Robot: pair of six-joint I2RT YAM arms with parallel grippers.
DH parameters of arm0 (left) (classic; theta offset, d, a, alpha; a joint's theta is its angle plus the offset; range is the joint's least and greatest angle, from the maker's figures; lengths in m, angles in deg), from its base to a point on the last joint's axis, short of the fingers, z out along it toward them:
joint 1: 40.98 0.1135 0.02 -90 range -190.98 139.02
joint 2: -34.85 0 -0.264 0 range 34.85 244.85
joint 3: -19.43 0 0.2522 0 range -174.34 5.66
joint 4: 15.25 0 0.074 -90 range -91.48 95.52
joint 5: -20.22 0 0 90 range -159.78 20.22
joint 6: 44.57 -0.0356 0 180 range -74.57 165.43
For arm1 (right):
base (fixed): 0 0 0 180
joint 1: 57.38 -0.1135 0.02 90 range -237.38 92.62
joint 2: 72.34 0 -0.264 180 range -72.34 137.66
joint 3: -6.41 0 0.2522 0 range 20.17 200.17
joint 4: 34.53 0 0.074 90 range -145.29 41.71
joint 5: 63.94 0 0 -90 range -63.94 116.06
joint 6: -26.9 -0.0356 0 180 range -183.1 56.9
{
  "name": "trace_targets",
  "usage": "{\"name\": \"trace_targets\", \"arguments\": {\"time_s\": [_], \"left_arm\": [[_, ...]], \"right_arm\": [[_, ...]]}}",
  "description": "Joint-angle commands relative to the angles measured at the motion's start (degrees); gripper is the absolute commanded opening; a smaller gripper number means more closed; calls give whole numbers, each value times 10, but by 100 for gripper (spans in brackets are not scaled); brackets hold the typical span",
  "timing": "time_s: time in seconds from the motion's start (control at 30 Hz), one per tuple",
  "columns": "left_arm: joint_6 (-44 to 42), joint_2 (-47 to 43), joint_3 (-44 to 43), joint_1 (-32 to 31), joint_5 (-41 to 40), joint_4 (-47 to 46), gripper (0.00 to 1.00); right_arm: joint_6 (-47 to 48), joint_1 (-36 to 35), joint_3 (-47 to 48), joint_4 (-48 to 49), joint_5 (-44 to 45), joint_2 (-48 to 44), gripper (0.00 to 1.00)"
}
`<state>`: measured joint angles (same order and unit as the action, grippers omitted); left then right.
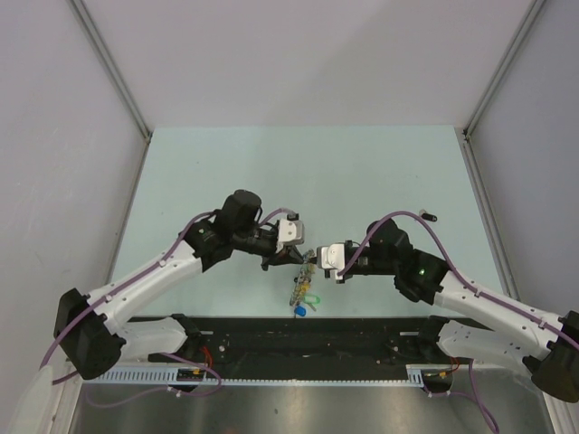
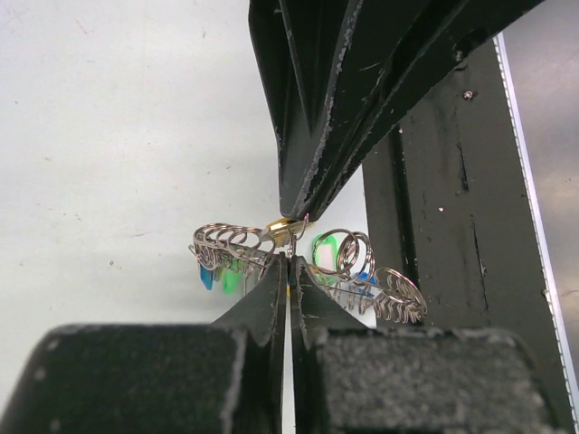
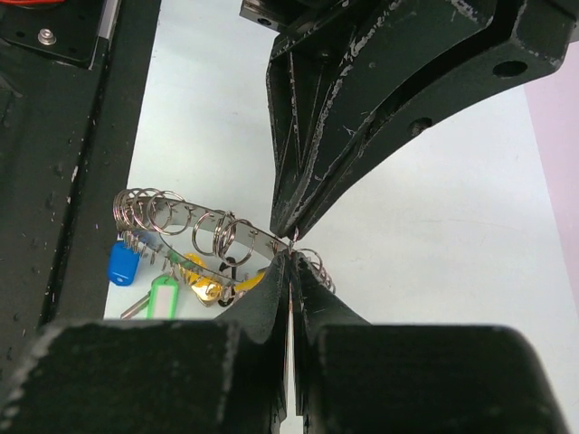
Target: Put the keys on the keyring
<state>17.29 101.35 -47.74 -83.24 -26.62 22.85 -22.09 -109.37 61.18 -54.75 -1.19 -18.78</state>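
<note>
The left gripper (image 2: 289, 264) and right gripper (image 3: 289, 267) are meeting tip to tip, both clamping tightly onto the keyring (image 3: 172, 215); coloured keys (image 3: 122, 262) are dangling beneath it.

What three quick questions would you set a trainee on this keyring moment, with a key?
1. True or false: the keyring lies untouched on the table.
2. Which head colour shows among the keys dangling from it? A red, B blue, C white.
3. How do the jaws of the left gripper and the right gripper stand?
Key: 1 false, both grippers pinch it; 2 B; 3 both shut on the keyring.
</note>
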Motion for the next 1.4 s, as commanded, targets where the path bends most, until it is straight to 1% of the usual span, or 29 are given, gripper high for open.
{"name": "trace_targets", "arguments": {"time_s": [0.0,0.13,0.17,0.4,0.6,0.7,0.83,0.87,0.97,1.07,1.2,1.23,1.27,1.3,1.37], "left_arm": [[35,-15,5,2,-19,-24,0],[76,-37,24,4,-27,-79,0],[84,-44,30,5,-37,-106,0],[165,-95,73,9,-75,-208,0],[212,-110,103,10,-88,-285,0],[224,-114,113,10,-121,-308,0],[216,-115,104,17,-160,-295,0],[212,-115,102,18,-163,-280,0],[187,-113,84,24,-176,-248,0],[162,-105,62,34,-186,-196,0],[138,-96,43,45,-215,-163,0],[136,-94,39,50,-221,-156,0],[134,-94,33,52,-226,-144,0],[128,-91,30,53,-240,-137,0],[119,-90,18,54,-259,-112,0]], "right_arm": [[4,5,27,7,-4,-11,0],[3,7,28,14,-4,1,0],[2,7,28,15,-4,4,0],[-2,13,27,23,-18,15,0],[-5,14,25,35,-29,22,0],[-7,14,26,43,-40,30,0],[-18,18,26,58,-27,39,0],[-25,21,26,83,-20,41,0],[-33,36,27,109,-11,54,0],[-52,54,27,143,2,72,0],[-82,69,29,196,31,105,0],[-99,71,31,211,38,122,9],[-109,72,35,217,55,128,15],[-118,73,41,221,67,133,28],[-146,73,42,235,97,140,37]]}}
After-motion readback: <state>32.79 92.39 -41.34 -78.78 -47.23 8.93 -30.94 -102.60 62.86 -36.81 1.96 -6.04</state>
